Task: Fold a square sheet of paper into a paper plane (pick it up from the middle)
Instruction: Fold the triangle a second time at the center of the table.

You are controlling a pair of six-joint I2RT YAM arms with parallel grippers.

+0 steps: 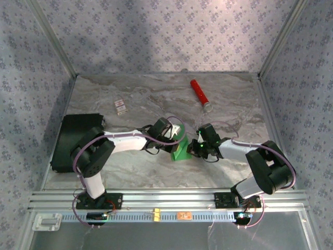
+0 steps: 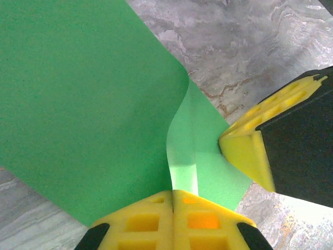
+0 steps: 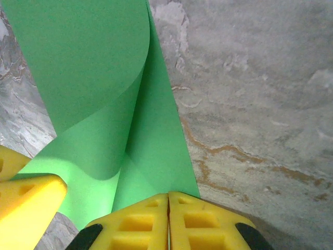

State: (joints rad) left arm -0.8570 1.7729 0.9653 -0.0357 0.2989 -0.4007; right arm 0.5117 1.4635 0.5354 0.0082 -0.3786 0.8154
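The square sheet of paper (image 1: 180, 149) sits on the marble-patterned table (image 1: 234, 109), toward the arms' bases from the red cylinder (image 1: 199, 94) and slightly to its left. It is no longer flat: in the overhead view it stands up as a small green wedge between the two grippers. The left gripper (image 1: 178, 138) meets it on the side away from the cylinder's right. In the left wrist view, the left gripper (image 2: 173, 194) has its yellow fingers pressed together on a curled edge of the sheet (image 2: 78, 104), which bows upward from the pinch. The right gripper (image 1: 195, 148) comes in from the side below the cylinder. In its own wrist view the right gripper (image 3: 168, 197) is likewise clenched, nipping the lower tip of the sheet (image 3: 88, 67), where one flap rolls over another along a diagonal fold. The two grippers stand just beside each other. A black flat box (image 1: 78, 140) lies well left of the cylinder and nearer the bases, and a small white card (image 1: 120, 107) lies to the cylinder's left.
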